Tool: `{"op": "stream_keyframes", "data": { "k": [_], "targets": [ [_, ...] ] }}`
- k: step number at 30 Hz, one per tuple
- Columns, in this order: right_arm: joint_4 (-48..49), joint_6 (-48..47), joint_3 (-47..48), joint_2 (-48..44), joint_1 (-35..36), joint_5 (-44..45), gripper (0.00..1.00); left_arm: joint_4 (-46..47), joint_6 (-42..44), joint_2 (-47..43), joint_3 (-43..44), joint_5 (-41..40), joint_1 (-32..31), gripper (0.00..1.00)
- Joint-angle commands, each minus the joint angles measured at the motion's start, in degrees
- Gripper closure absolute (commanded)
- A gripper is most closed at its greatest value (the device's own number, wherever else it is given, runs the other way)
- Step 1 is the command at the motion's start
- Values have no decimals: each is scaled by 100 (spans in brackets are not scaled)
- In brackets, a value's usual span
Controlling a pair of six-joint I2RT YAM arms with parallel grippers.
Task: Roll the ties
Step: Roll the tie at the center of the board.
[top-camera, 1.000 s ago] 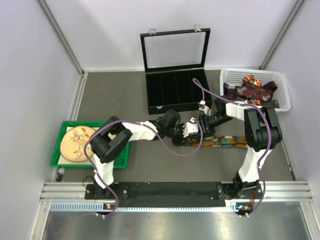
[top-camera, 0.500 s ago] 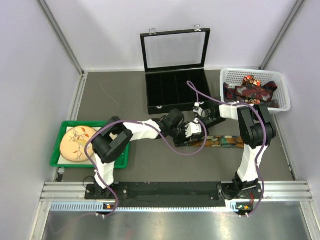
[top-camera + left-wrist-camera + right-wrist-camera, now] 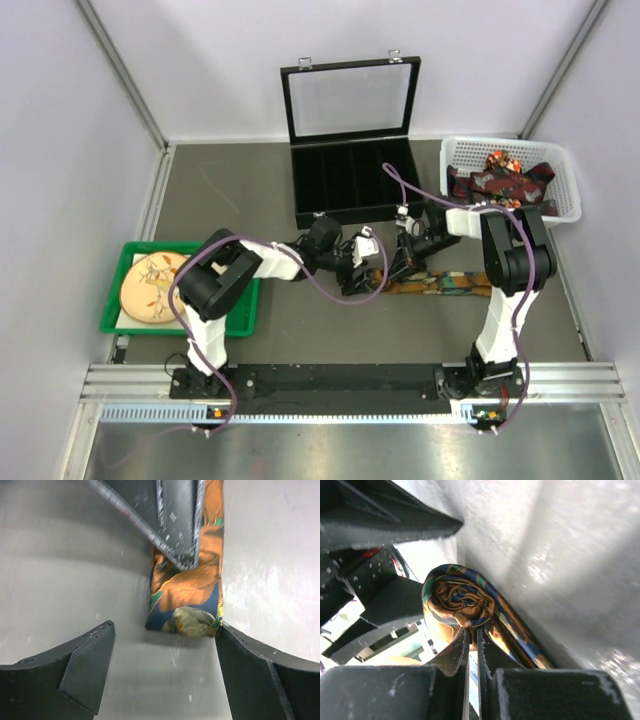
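Left jaws: half closed a second ago, now spread wide, their fingers (image 3: 85, 665) flanking the rolled end (image 3: 182, 600) of the tie (image 3: 211, 520). Whether the finger nearer the roll brushes it cannot be told. Right jaws: half open a second ago, now closed, fingertips (image 3: 452, 655) pinched on the lower edge of the fabric spiral, so this pair alone grips the tie. Over the same second the left wrist has shifted only slightly, while the right wrist has hardly moved. The change reads as a hand-over, with the started coil passing from the left jaws to the right, leaving the left arm free to take a fresh hold. The coil is only a few turns thick. Most of the tie lies flat and unrolled (image 3: 445, 285) on the dark surface (image 3: 230, 190), just in front of the case's right corner and running to the right, so this first tie is judged to be at an early stage. With a single pinch holding it, the coil may spring loose or skew. Further ties (image 3: 500, 180) lie heaped in the white basket (image 3: 560, 160) to the right of the case, not yet rolled. A green tray (image 3: 115, 320) carrying a patterned plate (image 3: 150, 285) sits to the left of the case and nearer the arm bases, apart from the work.
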Motion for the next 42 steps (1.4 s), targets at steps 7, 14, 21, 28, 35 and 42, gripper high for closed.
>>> {"op": "stream_keyframes", "data": {
  "k": [7,14,21,28,35,42],
  "targets": [
    [-16,-377,7,130,-88,654,100,729,105,850,87,-149,-519,15],
    [-227,-377,156,-98,-88,250,100,254,281,903,96,-624,-555,51],
    [-482,-377,218,-257,-88,468,100,-124,167,587,-124,-914,-564,67],
    [141,-368,-54,209,-17,1023,100,-485,-88,279,-203,-1135,-538,38],
    [274,-377,-98,359,-17,1269,100,409,-386,103,-519,103,-107,24],
    [379,-324,-213,315,-9,1366,100,1887,-1299,550,-458,843,-115,23]
  ]
}}
